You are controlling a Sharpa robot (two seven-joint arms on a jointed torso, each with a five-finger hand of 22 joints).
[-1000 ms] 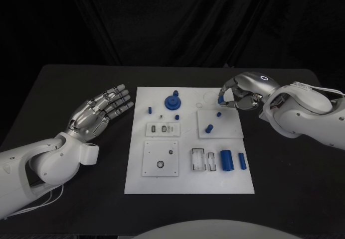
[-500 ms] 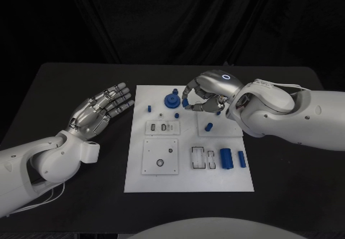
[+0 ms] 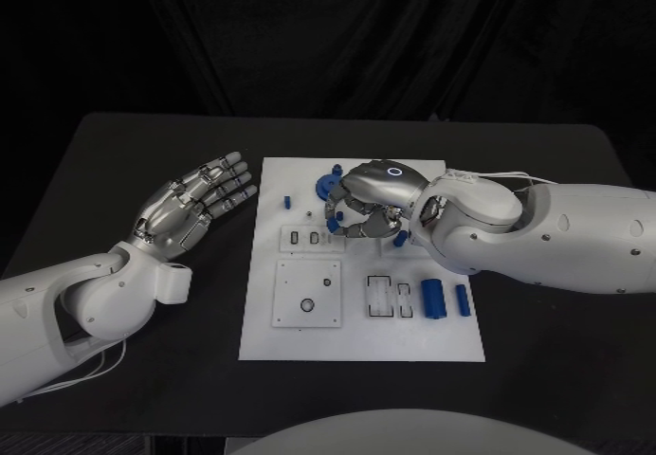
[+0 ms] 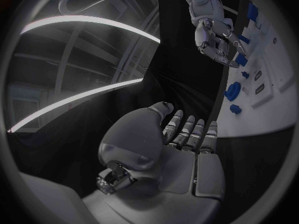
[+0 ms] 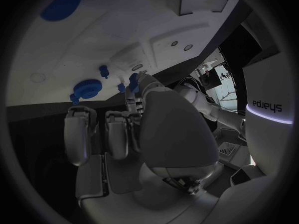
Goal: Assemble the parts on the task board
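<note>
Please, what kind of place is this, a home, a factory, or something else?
Probably a robotics lab or test stand. A white task board with small blue parts lies on a black table, black curtains hang behind, and the right hand works over it.

Left hand (image 3: 191, 201) is just hanging out flat, back of the hand showing, fingers stretched out and slightly apart, holding nothing. The left arm (image 3: 76, 313) comes in low from the side, forearm angled up toward that hand. Right arm (image 3: 547, 237) is reaching way across toward the middle, wrist bent down, and the right hand (image 3: 358, 204) is curled with its fingers tucked under. Can't tell whether those fingers have anything pinched between them.
</note>
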